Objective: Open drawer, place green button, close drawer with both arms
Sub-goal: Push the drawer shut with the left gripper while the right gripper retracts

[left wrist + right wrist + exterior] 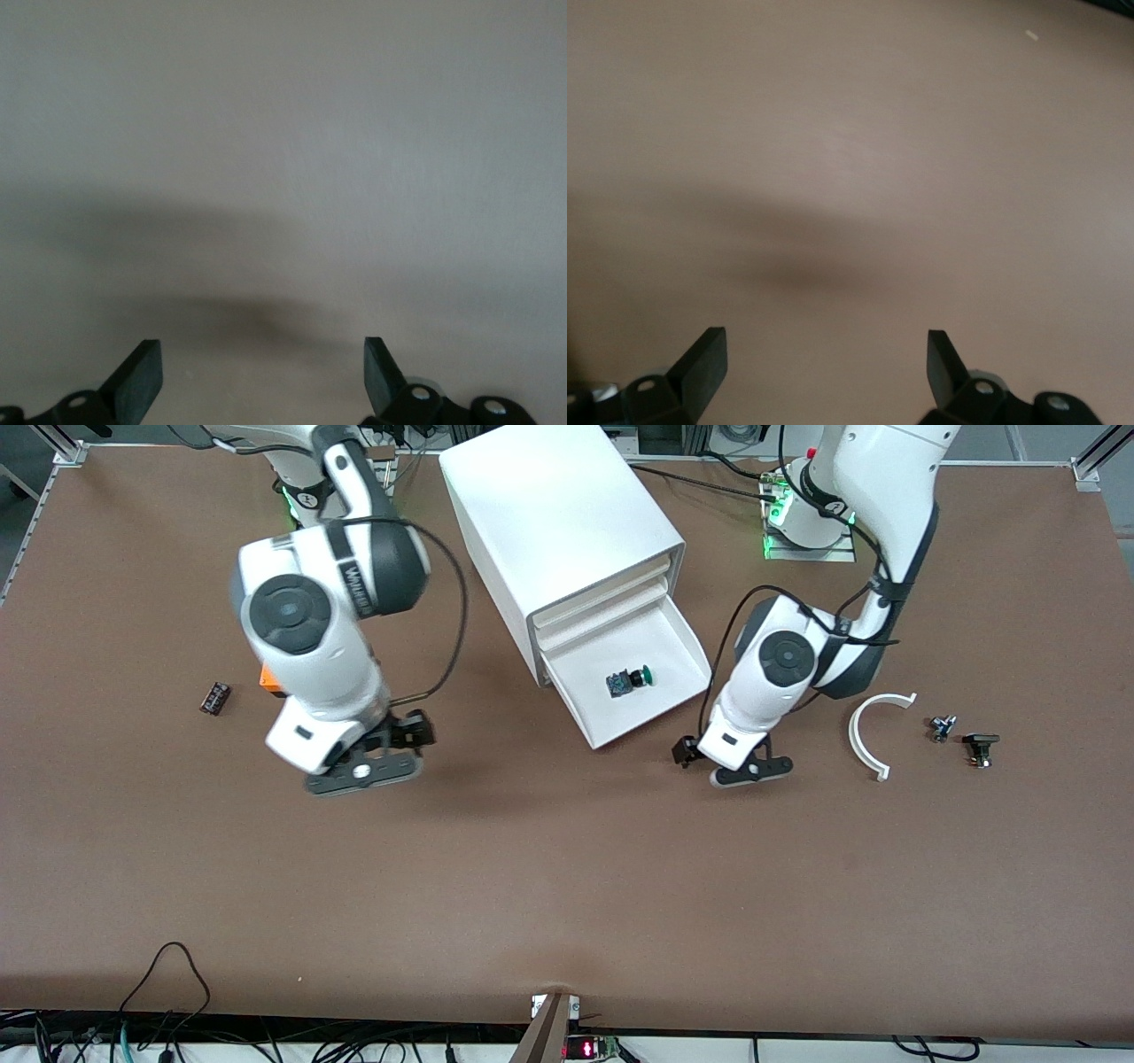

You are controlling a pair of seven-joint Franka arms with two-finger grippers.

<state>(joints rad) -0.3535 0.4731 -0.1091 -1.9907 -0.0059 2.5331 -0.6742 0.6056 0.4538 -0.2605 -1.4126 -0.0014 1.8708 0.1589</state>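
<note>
The lowest drawer [660, 633] of the white cabinet [558, 522] is pulled open toward the front camera. The button [631, 680], with a green cap and a dark body, lies on its side inside the drawer. My left gripper [740, 771] is open and empty, low over the bare table beside the drawer's front corner, toward the left arm's end. Its wrist view shows only tabletop between the fingers [263, 376]. My right gripper [368, 772] is open and empty over the table toward the right arm's end, apart from the cabinet. Its wrist view shows bare tabletop too [827, 372].
An orange cube [268, 680] is mostly hidden by the right arm. A small black part [214, 698] lies beside it. Toward the left arm's end lie a white curved piece [873, 731], a small metal part [941, 728] and a dark part [981, 748].
</note>
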